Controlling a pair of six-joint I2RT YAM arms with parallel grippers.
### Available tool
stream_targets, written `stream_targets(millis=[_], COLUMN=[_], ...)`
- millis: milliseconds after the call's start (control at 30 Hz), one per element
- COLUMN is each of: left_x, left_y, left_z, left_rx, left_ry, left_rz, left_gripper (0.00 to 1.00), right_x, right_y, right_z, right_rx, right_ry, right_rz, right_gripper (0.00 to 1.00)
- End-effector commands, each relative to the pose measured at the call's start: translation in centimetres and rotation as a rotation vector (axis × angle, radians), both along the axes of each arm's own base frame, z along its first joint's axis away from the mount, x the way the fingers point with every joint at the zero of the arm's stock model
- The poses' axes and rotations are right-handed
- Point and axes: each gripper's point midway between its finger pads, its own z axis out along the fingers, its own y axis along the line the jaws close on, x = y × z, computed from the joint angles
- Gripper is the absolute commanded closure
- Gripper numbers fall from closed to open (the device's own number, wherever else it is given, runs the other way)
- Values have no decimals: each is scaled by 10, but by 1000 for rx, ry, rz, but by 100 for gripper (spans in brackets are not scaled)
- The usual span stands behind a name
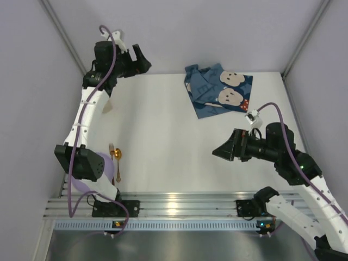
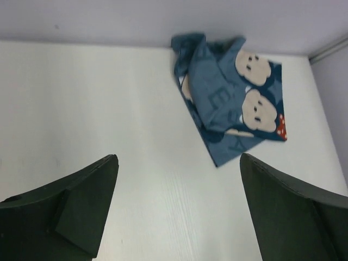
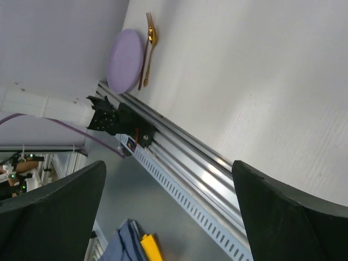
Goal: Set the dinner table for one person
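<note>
The white dinner table (image 1: 163, 136) carries a crumpled blue bear-print cloth (image 1: 220, 89) at the far right, also seen in the left wrist view (image 2: 234, 98). A lilac plate (image 1: 81, 185) lies at the near left, mostly hidden under the left arm's elbow; it shows in the right wrist view (image 3: 126, 60). A gold fork (image 1: 112, 153) and gold spoon (image 1: 118, 163) lie beside it, also in the right wrist view (image 3: 148, 49). My left gripper (image 1: 142, 61) is open and empty, raised over the far left. My right gripper (image 1: 222, 149) is open and empty, above the table's right middle.
A ribbed aluminium rail (image 1: 179, 204) runs along the near edge, also in the right wrist view (image 3: 190, 157). A small pale object (image 1: 109, 107) sits by the left arm. Folded blue and yellow cloths (image 3: 133, 247) lie below the rail. Grey walls close in the sides.
</note>
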Motion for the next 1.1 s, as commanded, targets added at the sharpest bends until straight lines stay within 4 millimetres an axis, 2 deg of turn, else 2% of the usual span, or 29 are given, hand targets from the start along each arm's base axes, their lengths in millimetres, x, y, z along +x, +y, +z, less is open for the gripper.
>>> stream_targets(millis=[0, 100, 133, 167, 200, 233, 267, 300, 333, 367, 400, 433, 467, 500, 533, 567, 600, 633, 667, 700, 767, 800, 833, 867, 900, 933, 967, 1033, 1067], left_x=[-46, -62, -74, -75, -82, -84, -72, -81, -79, -78, -77, -74, -76, -76, -77, -77, -75, -77, -78, -75, -67, -64, -61, -58, -56, -50, -48, -38, -36], left_y=[0, -8, -31, -22, -26, -34, -25, -7, 15, -3, -9, -7, -15, -26, -43, -51, -60, -75, -84, -92, -112, -121, -134, -144, -153, -168, -179, -198, -205], left_z=[3, 21, 32, 35, 45, 14, 19, 13, -48, -50, -69, -82, -95, -129, -136, -149, -173, -182, -191, -209, -225, -247, -250, -274, -280, -278, -297, -295, -309], left_rx=[13, 77, 143, 216, 237, 282, 221, 162, 79, -47, -91, -141, -137, -85, -30, 2, 27, -6, -36, -71, -128, -146, -170, -169, -176, -185, -190, -212, -214], left_ry=[72, 35, -10, -30, -75, -42, -113, -111, 13, 21, 79, 152, 216, 329, 344, 374, 431, 468, 502, 552, 561, 608, 621, 674, 688, 677, 709, 703, 723], left_rz=[34, 59, 29, 134, 150, 134, 232, 317, 436, 285, 209, 220, 206, 181, 141, 134, 116, 83, 61, 71, 40, 39, 11, -2, -15, -43, -66, -91, -103], left_gripper=[1, 1, 1, 1, 1, 1, 1, 1, 1, 1, 1, 1, 1, 2, 2, 2, 2, 2, 2, 3, 4, 4, 4, 4, 4, 4, 4, 4, 4], right_x=[-17, -25, -27, -29, -33, -34, -36, -38, -38, -39, -41, -42, -43, -45, -46, -48, -48, -47, -47, -41, -35, -31, -30, -29, -28, -27, -25, -22, -20], right_y=[-3, -9, -9, -9, -8, -7, -7, -9, -10, -11, -13, -14, -15, -17, -17, -17, -17, -19, -22, -27, -35, -37, -39, -44, -46, -48, -54, -59, -63], right_z=[15, 18, 19, 19, 20, 20, 20, 21, 22, 24, 25, 27, 26, 26, 25, 24, 25, 26, 36, 28, 30, 28, 28, 29, 26, 26, 27, 31, 34], right_rx=[49, 56, 62, 67, 76, 80, 81, 82, 83, 88, 91, 95, 97, 102, 109, 113, 107, 88, 79, 22, -20, -44, -59, -83, -108, -121, -139, -152, -163], right_ry=[-11, -23, -23, -22, -25, -24, -24, -28, -36, -42, -48, -49, -45, -50, -46, -50, -52, -64, -91, -74, -88, -84, -84, -77, -69, -65, -70, -84, -91], right_rz=[7, -1, 5, 16, 32, 37, 42, 41, 39, 35, 32, 23, 20, 12, 11, 14, 14, 12, 4, -23, -69, -79, -90, -110, -118, -130, -160, -187, -210], right_gripper=[0, 0, 0, 0, 0, 0, 0, 0, 0, 0, 0, 0, 0, 0, 0, 0, 0, 0, 0, 0, 0, 0, 0, 0, 0, 0, 0, 0, 0])
